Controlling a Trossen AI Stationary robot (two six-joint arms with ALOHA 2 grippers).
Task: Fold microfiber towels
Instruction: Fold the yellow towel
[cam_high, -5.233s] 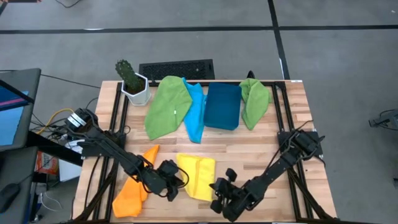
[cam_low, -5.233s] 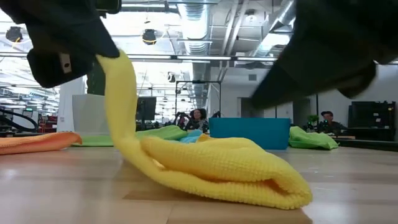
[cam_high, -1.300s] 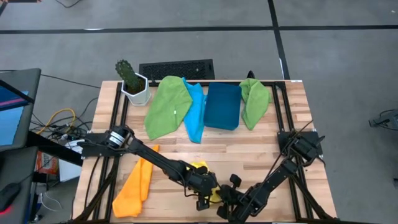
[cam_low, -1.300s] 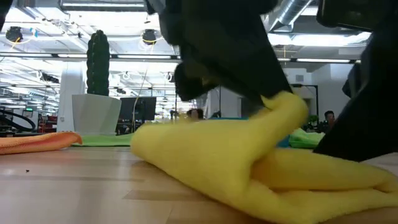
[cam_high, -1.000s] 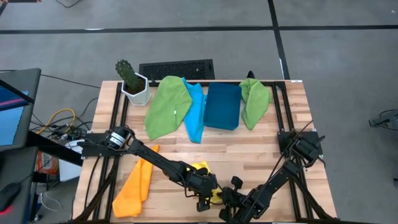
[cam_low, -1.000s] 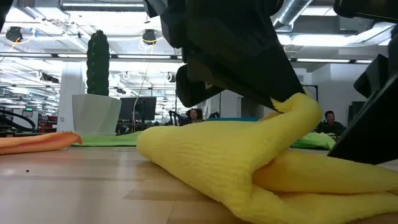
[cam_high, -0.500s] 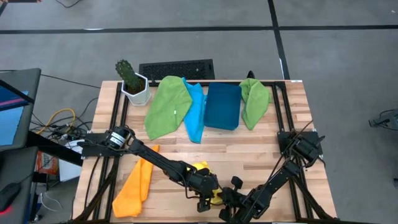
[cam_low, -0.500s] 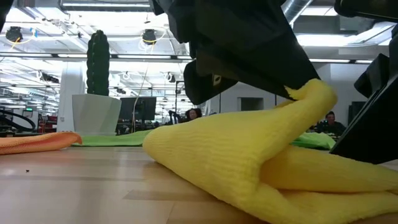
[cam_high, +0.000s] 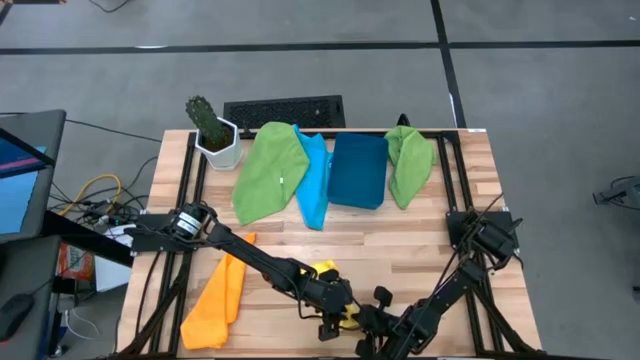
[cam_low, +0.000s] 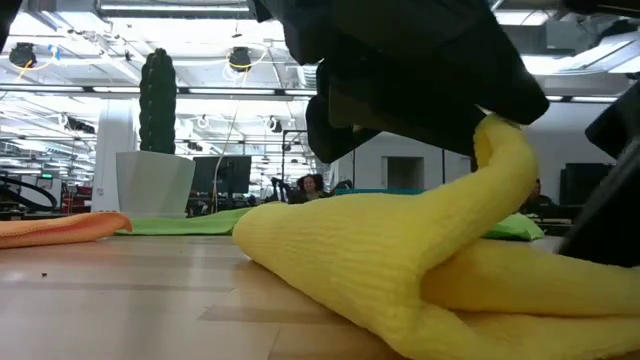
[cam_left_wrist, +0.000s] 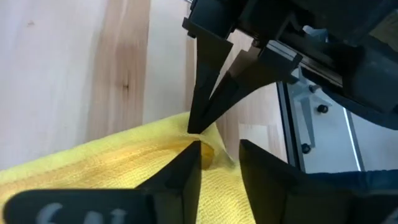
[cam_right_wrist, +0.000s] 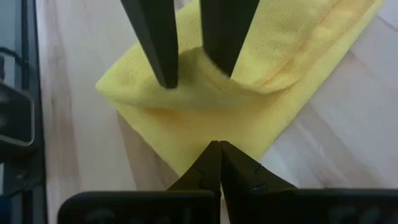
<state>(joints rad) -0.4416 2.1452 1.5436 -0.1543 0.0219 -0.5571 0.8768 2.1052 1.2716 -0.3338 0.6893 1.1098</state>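
Yellow towel (cam_high: 330, 270) lies at bench (cam_high: 400, 250) near edge. Left end effector (cam_left_wrist: 214, 163) spread apart over its folded corner; right end effector (cam_right_wrist: 219, 155) pinched closed on a towel fold. I'd lift left straight up, avoid dragging fold.

My dark gripper (cam_low: 420, 85) is hanging just above the yellow towel (cam_low: 400, 270), whose peaked corner is rising to touch it; behind the towel, a cactus (cam_low: 157, 100) is standing in its white pot (cam_low: 153, 182)

Towels (cam_high: 268, 172), bin (cam_high: 358, 170), cactus pot (cam_high: 219, 143) on table (cam_high: 400, 245)
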